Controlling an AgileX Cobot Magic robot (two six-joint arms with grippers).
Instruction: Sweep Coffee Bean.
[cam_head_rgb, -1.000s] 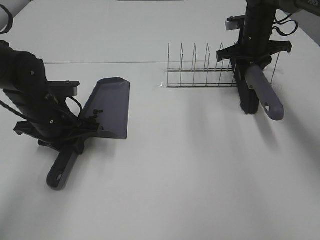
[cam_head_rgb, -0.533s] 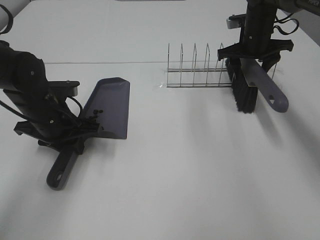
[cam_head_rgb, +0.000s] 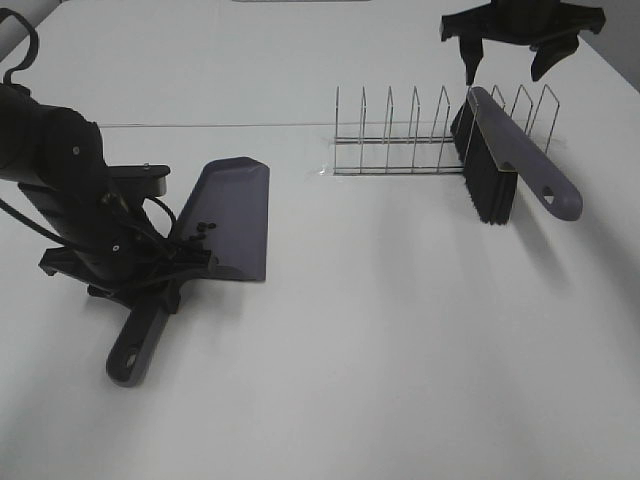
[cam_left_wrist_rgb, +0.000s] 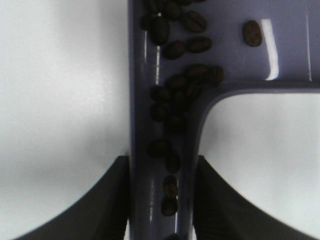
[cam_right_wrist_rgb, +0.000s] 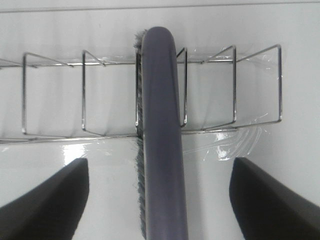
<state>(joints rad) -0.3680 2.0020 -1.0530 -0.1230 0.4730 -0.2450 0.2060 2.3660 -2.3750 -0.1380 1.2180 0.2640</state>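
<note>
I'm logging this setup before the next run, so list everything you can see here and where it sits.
table: one, white, under everything
dustpan: one, purple-grey, left side of table
beans: roughly twenty, dark brown, inside dustpan and along its handle channel
rack: one, bare metal wire, far middle-right
brush: one, purple-grey with black bristles, leaning in a rack slot
left gripper: one, black, shut on dustpan's handle
right gripper: one, black, open above brush

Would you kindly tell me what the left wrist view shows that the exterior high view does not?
Left wrist only: dark oval coffee beans trailing down the handle channel of the purple-grey plastic dustpan, clamped by the left gripper. Exterior high only: the silver wire rack, the black-bristled purple-grey brush resting in it, and the open right gripper above. Both: dustpan, beans, white table.
</note>
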